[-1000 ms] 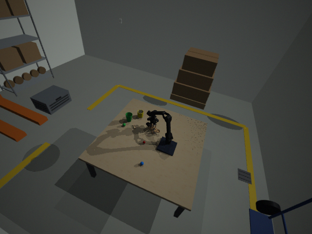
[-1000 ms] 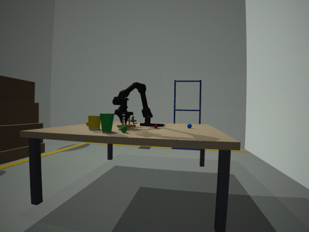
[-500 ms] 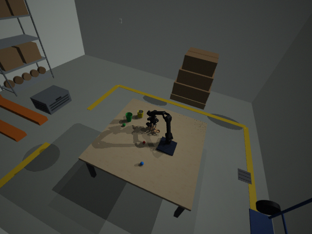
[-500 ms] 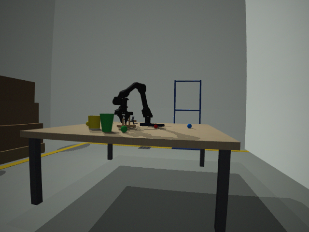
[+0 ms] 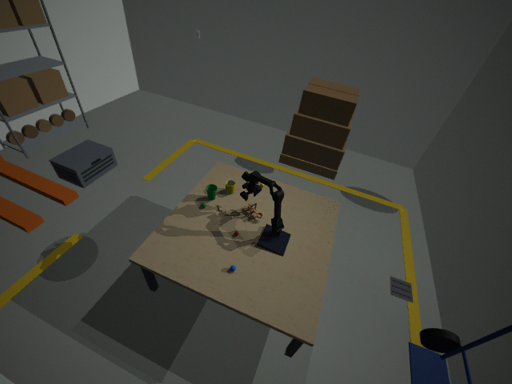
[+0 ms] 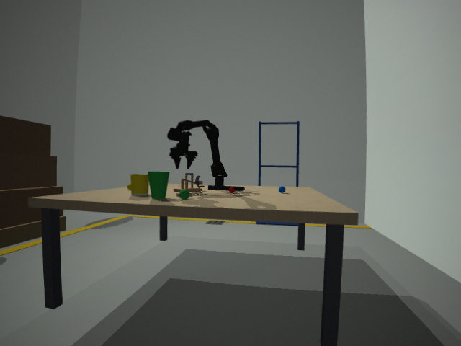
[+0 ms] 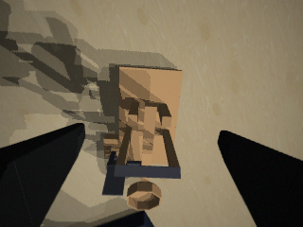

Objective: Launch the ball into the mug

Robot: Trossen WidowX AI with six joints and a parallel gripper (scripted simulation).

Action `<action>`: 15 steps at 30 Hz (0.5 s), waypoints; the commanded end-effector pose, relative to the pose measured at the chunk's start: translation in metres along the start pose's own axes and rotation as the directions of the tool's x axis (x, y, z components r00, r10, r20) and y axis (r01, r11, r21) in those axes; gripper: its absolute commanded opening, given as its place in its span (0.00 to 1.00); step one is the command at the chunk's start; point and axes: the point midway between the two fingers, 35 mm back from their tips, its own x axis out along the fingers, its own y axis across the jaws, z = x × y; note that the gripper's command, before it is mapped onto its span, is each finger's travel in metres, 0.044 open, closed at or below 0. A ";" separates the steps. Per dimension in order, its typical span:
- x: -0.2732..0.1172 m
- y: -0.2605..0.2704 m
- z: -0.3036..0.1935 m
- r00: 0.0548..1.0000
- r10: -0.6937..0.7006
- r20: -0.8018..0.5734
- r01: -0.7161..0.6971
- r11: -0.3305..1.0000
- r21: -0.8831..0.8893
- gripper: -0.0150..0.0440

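Note:
The wooden catapult (image 5: pixel 248 213) (image 6: pixel 188 190) (image 7: pixel 156 85) stands on the table, its base board upper in the wrist view. Its cup (image 7: pixel 144 196), at the lower end, looks empty, beyond a dark crossbar (image 7: pixel 148 171). My gripper (image 5: pixel 250 196) (image 6: pixel 183 167) (image 7: pixel 152 132) is wide open and empty, above the catapult. The yellow mug (image 5: pixel 230 188) (image 6: pixel 139 184) stands upright beside the green cup. A red ball (image 5: pixel 236 233) (image 6: pixel 232 190), blue ball (image 5: pixel 233 268) (image 6: pixel 282 189), green ball (image 5: pixel 203 205) (image 6: pixel 184 194) and yellow ball (image 5: pixel 262 185) (image 6: pixel 129 187) are in view.
The green cup (image 5: pixel 211 191) (image 6: pixel 158 184) stands upright near the green ball. A small brown piece (image 5: pixel 219 208) lies between that ball and the catapult. The arm's dark base plate (image 5: pixel 274 243) sits on the table (image 5: pixel 285 289) (image 6: pixel 242 210).

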 end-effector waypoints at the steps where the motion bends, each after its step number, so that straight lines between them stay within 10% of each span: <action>1: 0.008 0.000 -0.002 1.000 -0.001 -0.026 0.001 1.000 -0.001 1.00; 15: 0.045 0.001 -0.009 1.000 0.001 -0.029 -0.001 1.000 0.001 1.00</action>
